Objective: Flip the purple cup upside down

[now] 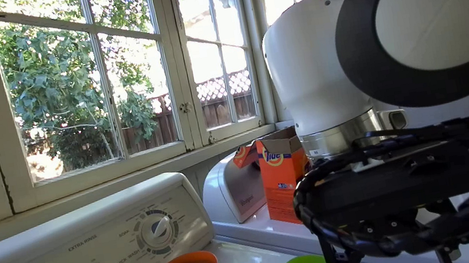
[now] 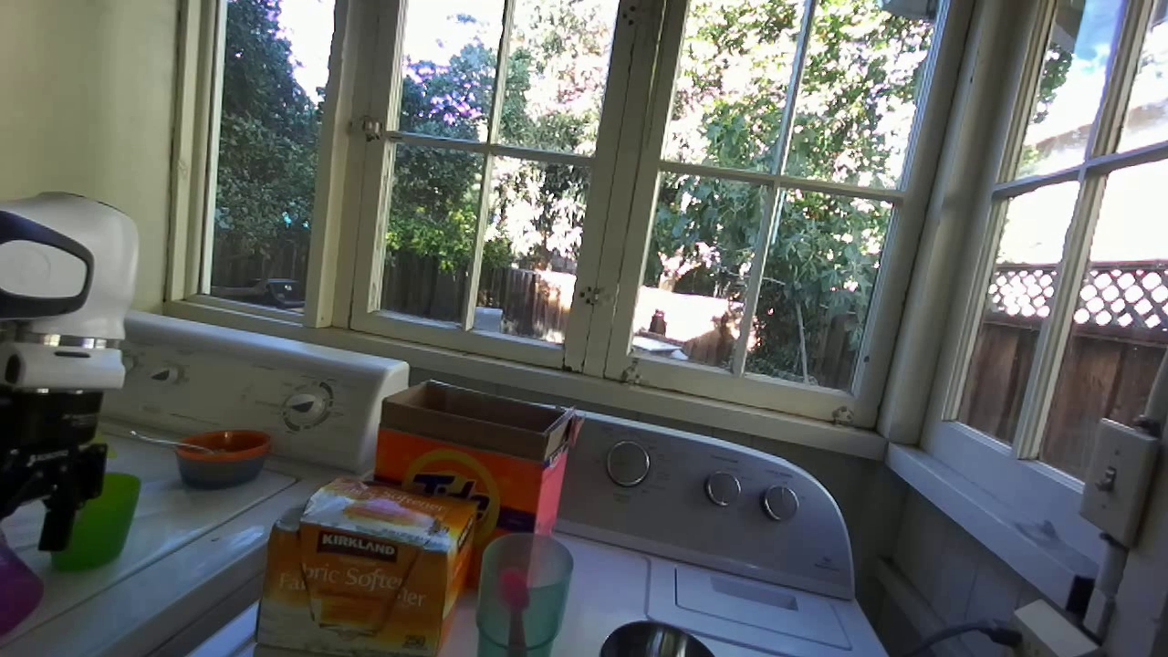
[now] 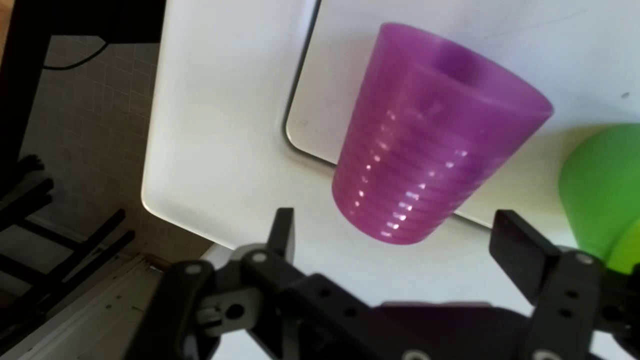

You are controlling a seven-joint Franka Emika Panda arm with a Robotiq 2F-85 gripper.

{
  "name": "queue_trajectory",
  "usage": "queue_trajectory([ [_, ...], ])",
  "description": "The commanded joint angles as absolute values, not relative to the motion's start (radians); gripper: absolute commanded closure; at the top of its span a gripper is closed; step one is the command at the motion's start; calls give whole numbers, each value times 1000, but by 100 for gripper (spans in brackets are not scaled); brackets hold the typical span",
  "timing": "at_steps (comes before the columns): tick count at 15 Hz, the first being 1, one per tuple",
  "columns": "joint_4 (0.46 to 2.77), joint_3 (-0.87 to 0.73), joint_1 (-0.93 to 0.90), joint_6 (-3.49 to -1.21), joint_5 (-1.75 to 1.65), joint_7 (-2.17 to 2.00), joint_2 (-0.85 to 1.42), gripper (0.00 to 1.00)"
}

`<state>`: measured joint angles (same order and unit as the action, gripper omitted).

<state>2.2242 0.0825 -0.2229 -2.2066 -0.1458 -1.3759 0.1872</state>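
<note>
The purple cup (image 3: 430,145) sits in the middle of the wrist view. Its wide open rim faces the top right of that view, and its narrower base is toward my fingers. I cannot tell whether it stands or is tilted. A purple edge of it (image 2: 16,589) shows at the far left of an exterior view, below the fingers; elsewhere it is out of frame. My gripper (image 3: 394,225) is open and empty, its fingers spread wider than the cup's base, one to each side, with gaps. It points down in an exterior view (image 1: 398,260).
A lime-green cup (image 3: 602,185) stands close beside the right finger; it shows in both exterior views (image 2: 100,525). An orange-rimmed bowl (image 2: 224,456) holds a spoon near the control panel. A Tide box (image 1: 281,185), a fabric softener box (image 2: 365,575) and a teal cup (image 2: 538,584) stand on the neighbouring machine.
</note>
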Motion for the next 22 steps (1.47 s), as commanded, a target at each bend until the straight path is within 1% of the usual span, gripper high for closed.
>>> queue_trajectory([
  [1, 2218, 86, -227, -2201, -171, -1410, 193, 0],
  [6, 2234, 89, -205, -2197, -109, -1350, 178, 0],
  [12, 2224, 88, -163, -2074, 43, -1208, 193, 0],
  [15, 2220, 83, -156, -2036, 61, -1188, 207, 0],
  [22, 2219, 79, -154, -2031, 64, -1184, 226, 0],
])
